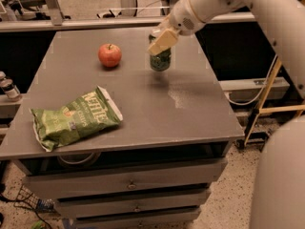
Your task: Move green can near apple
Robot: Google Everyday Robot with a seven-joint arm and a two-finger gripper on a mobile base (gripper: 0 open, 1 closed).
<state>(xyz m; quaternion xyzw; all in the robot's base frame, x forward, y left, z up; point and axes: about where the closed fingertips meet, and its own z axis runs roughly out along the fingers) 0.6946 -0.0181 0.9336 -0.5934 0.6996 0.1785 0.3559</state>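
The green can [160, 61] is upright over the far middle of the grey table [157, 118], to the right of the red apple [109, 55]. My gripper [159, 41] comes in from the upper right and is shut on the can's top. Its pale finger [162, 39] covers the upper part of the can. The can's base looks at or just above the tabletop, with a shadow under it. There is roughly a can's width of bare table between the can and the apple.
A flat green chip bag [76, 119] lies at the table's front left. A small bottle [6, 87] stands off the left edge. Drawers [128, 185] are below the tabletop. A yellow wooden frame [268, 97] stands right of the table.
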